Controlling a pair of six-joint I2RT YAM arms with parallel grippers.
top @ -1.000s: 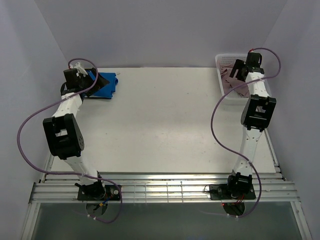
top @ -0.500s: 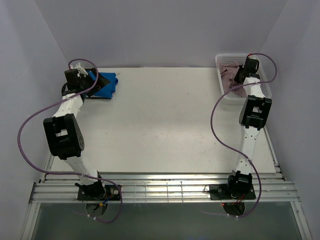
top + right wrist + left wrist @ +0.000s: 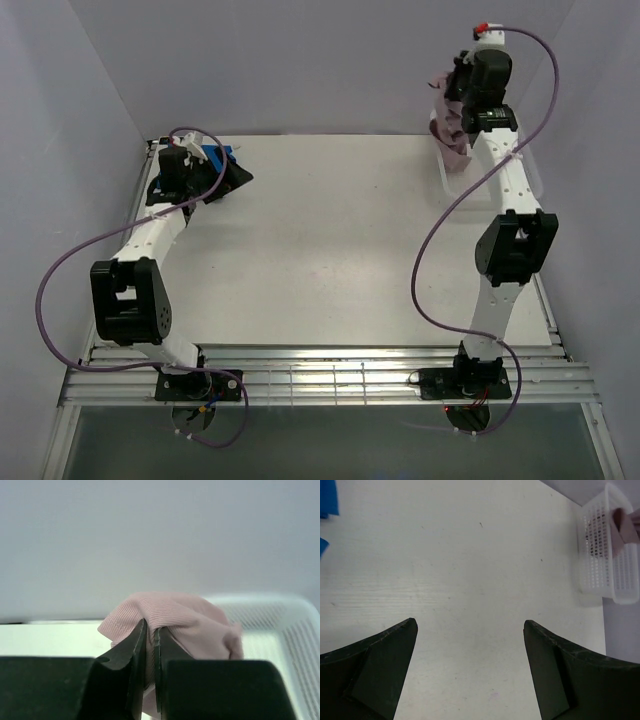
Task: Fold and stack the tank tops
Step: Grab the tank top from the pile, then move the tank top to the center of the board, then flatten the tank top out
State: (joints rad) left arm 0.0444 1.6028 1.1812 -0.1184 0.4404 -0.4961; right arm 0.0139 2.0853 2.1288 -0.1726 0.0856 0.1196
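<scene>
Right fingers point(image 3: 127, 660) around pink tank top point(image 3: 185, 617)

No writing, label, brand, number or sign can be read in any of the views.
</scene>
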